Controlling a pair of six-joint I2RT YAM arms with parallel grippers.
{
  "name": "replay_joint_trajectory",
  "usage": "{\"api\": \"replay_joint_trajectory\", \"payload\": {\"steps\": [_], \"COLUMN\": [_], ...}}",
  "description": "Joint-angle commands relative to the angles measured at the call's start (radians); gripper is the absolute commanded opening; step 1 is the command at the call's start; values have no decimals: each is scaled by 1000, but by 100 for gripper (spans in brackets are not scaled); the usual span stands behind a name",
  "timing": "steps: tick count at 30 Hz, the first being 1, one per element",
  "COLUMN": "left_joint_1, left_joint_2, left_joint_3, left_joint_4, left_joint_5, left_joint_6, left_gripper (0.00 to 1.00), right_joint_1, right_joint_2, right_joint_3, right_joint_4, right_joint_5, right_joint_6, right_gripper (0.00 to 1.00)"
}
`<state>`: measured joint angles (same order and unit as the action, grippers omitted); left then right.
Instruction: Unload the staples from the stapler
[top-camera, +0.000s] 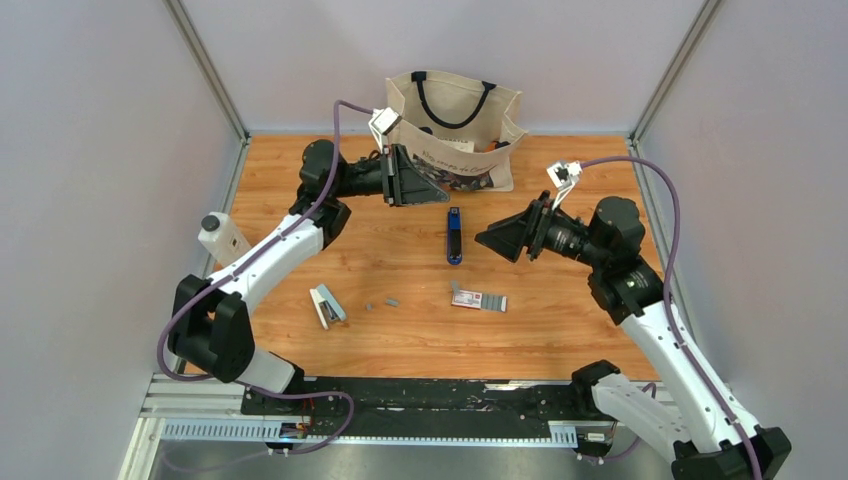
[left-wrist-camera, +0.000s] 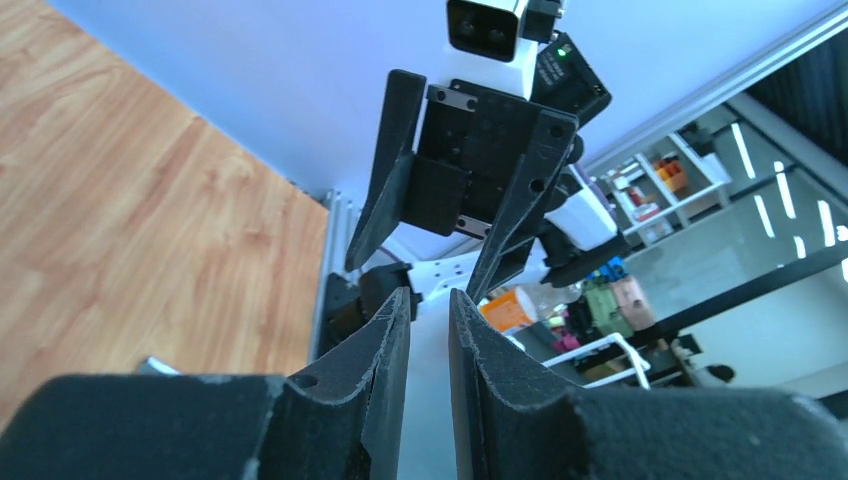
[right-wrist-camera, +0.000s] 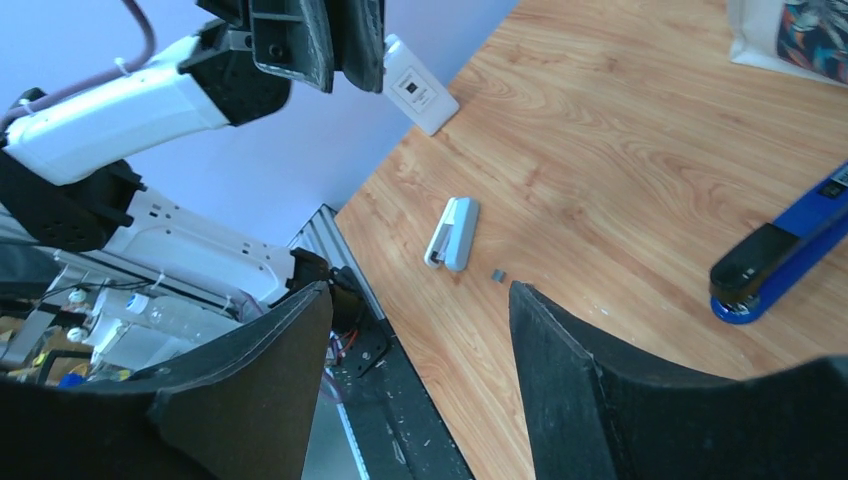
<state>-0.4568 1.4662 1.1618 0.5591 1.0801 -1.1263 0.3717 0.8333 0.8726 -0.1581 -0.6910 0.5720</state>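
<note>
The blue stapler (top-camera: 454, 236) with black ends lies flat on the wooden table (top-camera: 560, 340), mid-table, between my two grippers. It also shows at the right edge of the right wrist view, stapler (right-wrist-camera: 790, 250). Short grey staples (top-camera: 381, 302) lie loose on the wood nearer the front; one strip of staples (right-wrist-camera: 497, 274) shows in the right wrist view. My left gripper (top-camera: 435, 192) hovers up-left of the stapler, its jaws a narrow gap apart with nothing between them (left-wrist-camera: 430, 300). My right gripper (top-camera: 485, 238) hovers just right of the stapler, open wide and empty (right-wrist-camera: 420, 290).
A beige tote bag (top-camera: 455, 130) stands at the back. A small red-and-white box (top-camera: 466, 298) with grey strips (top-camera: 495, 302) beside it lies front of centre. A small white-and-blue stapler-like tool (top-camera: 326, 305) lies front left. A white device (top-camera: 222, 237) sits at the left edge.
</note>
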Motion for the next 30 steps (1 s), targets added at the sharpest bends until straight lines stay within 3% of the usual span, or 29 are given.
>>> {"api": "replay_joint_trajectory", "payload": {"steps": [1, 5, 8, 12, 14, 17, 19, 20, 22, 25, 26, 27, 30], "left_joint_1": [-3, -2, -2, -2, 7, 65, 128, 160, 236, 290, 288, 288, 288], "left_joint_2": [-40, -47, -84, -93, -81, -49, 2, 32, 141, 296, 359, 431, 661], "left_joint_3": [-51, -56, -66, 70, 116, 160, 232, 269, 372, 566, 651, 733, 1083], "left_joint_4": [331, 265, 36, -773, -960, -1053, -1100, -1122, -1197, -1309, -1361, -1442, -1725], "left_joint_5": [-12, 17, 30, -95, -231, -380, -478, -526, -635, -680, -677, -665, -730], "left_joint_6": [-256, -158, 91, 775, 997, 1076, 1067, 1054, 1025, 1078, 1155, 1225, 1397], "left_gripper": [29, 29, 29, 30, 32, 36, 39, 46, 46, 53, 63, 81, 84], "right_joint_1": [44, 50, 50, 49, 47, 46, 45, 44, 45, 45, 45, 44, 44], "right_joint_2": [46, 84, 76, 66, 64, 63, 59, 59, 59, 64, 66, 67, 76], "right_joint_3": [94, 131, 117, 85, 74, 56, 37, 23, 8, -10, -15, -23, -30], "right_joint_4": [88, 5, -70, -127, -155, -190, -199, -193, -186, -167, -161, -156, -156], "right_joint_5": [-47, 20, 88, 168, 200, 246, 272, 281, 303, 317, 315, 311, 314], "right_joint_6": [2, -46, -78, -98, -110, -129, -135, -135, -129, -126, -127, -130, -141], "right_gripper": [67, 64, 61, 60, 59, 60, 61, 62, 63, 66, 67, 67, 68]}}
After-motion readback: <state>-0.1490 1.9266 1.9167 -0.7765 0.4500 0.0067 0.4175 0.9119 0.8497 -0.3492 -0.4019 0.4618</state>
